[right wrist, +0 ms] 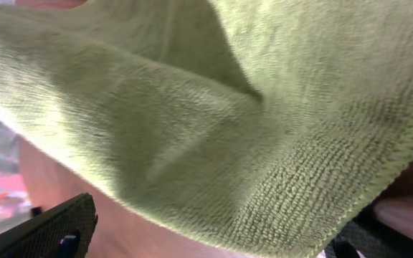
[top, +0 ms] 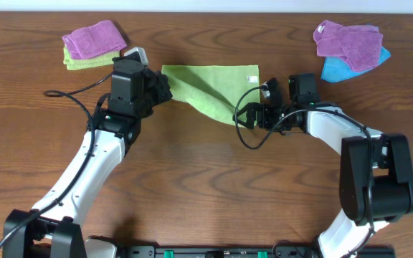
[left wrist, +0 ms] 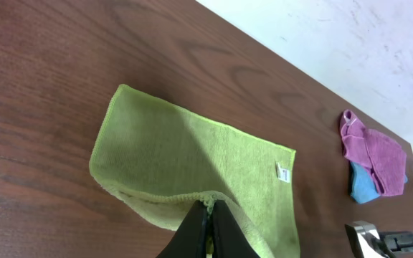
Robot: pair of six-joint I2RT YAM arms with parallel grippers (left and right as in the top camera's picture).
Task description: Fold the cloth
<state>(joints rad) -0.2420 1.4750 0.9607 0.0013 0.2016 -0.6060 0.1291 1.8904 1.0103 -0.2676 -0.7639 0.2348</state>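
Observation:
The lime-green cloth [top: 206,84] lies at the back middle of the table, its white tag [top: 252,77] at the far right corner. Its near part is pulled into a point toward my right gripper. My left gripper [top: 165,89] is shut on the cloth's stitched edge, which the left wrist view [left wrist: 208,208] shows pinched and lifted over the flat layer [left wrist: 185,154]. My right gripper [top: 244,115] is at the cloth's near right point. In the right wrist view its fingers [right wrist: 214,240] stand wide apart, and the cloth [right wrist: 214,122] hangs loosely between and over them, filling the view.
A purple towel [top: 92,37] lies on a paler yellow-green folded towel [top: 81,63] at the back left. Purple towels [top: 346,41] on a blue one [top: 333,70] lie at the back right, also in the left wrist view [left wrist: 375,152]. A black cable [top: 59,93] trails left.

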